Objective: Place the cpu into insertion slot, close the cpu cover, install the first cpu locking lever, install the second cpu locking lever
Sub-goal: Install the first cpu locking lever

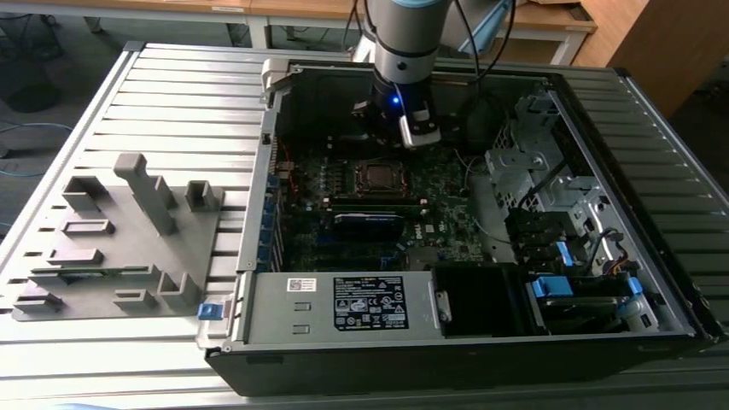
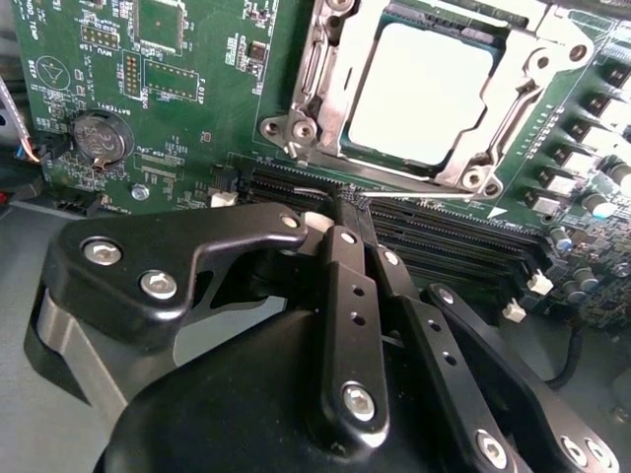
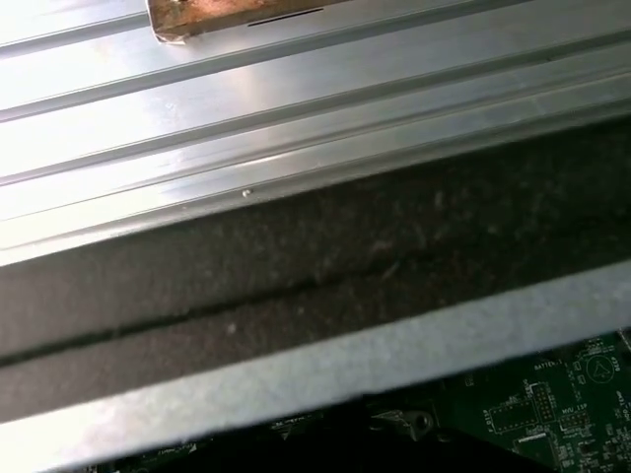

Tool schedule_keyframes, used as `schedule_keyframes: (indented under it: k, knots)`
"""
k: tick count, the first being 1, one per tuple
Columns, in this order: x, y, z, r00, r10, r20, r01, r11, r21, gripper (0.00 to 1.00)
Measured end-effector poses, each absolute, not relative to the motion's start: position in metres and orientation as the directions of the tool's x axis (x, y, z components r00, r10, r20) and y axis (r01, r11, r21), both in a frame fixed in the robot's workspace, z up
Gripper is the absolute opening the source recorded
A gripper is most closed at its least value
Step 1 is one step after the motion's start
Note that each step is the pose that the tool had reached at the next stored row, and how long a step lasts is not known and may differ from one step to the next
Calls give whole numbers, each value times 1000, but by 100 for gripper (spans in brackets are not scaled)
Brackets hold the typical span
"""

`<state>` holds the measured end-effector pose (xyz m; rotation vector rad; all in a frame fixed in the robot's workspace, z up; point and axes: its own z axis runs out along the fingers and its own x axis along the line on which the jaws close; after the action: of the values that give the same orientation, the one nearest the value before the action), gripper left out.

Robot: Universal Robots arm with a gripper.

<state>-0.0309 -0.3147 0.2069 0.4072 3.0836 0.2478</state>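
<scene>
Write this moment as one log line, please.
cpu: seated | cpu cover: closed over it | pincer: shut, tip at locking lever

Case wall (image 1: pixel 271 171) and drive cage (image 1: pixel 530 158) flank the insertion slot (image 1: pixel 376 175).

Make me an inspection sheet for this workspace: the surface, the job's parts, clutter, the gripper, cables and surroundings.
Surface: slatted metal table carrying an open computer case.
Job's things: chip sits in the socket; cover lies closed around it; a thin lever runs along the socket's edge.
Clutter: grey fixture block on the table, at the exterior view's left of the case.
Gripper: gripper looks shut, its tip at the lever; whether it grips the lever cannot be told.
Cables: black cables hang beside the arm.
Surroundings: wooden furniture behind the table.
</scene>
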Motion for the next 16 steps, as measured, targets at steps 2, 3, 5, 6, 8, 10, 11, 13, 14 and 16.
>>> schedule_keyframes:
  k: [2,3,5,6,8,10,11,13,14,16]
  knots:
    - [-31,-314,207,-965,263,0,260,952,160,11]
    - [-31,-314,207,-964,265,0,261,952,160,11]
    - [-31,-314,207,-964,267,0,264,951,160,11]
    - [-31,-314,207,-964,267,0,264,951,160,11]
    - [-31,-314,206,-964,268,-3,264,951,160,11]
    - [-31,-314,206,-963,267,-13,262,951,163,11]
    - [-31,-314,205,-963,267,-20,261,951,165,11]
    - [-31,-314,205,-963,267,-29,259,951,168,11]
    - [-31,-314,205,-963,267,-33,258,951,169,11]
    - [-31,-314,204,-963,267,-37,258,951,170,11]
